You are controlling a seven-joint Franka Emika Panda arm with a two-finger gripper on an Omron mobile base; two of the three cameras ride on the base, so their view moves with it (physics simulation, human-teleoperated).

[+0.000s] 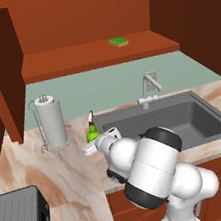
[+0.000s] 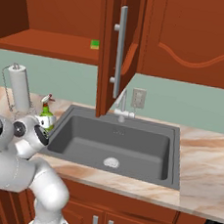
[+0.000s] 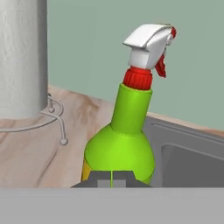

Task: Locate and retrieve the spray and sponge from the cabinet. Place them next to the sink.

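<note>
Spray [image 3: 120, 148] stands on the tabletop [image 1: 51, 172] beside the sink [image 1: 184, 116]; claw [image 3: 112, 180] nearly closed (grip unclear); sponge [image 1: 118, 42] awaits.

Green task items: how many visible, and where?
2. The spray stands on the counter by the sink's left corner, at the hand. The sponge lies on the cabinet shelf.

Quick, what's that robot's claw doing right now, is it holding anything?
Gripper: right at the spray standing beside the sink; open or closed cannot be told.
</note>
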